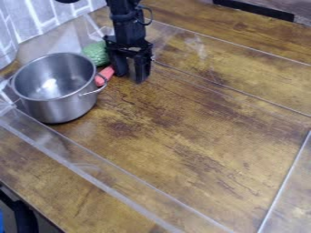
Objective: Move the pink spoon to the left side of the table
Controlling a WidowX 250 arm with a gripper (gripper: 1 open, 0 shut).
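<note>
The pink spoon (105, 75) shows as a short pinkish-red piece sticking out to the left of my gripper (130, 71), close to the rim of the steel pot (49, 86). The rest of the spoon is hidden behind the black fingers (120, 67). The jaws stand narrow and seem closed on the spoon's hidden end, just above the dark brown wooden table (195, 118). The arm comes down from the top of the view.
The steel pot stands at the left with its handle towards the spoon. A green knobbly scrubber (91, 52) lies behind the gripper. Clear plastic strips (109, 168) cross the tabletop. A white cloth (25, 23) hangs at the back left.
</note>
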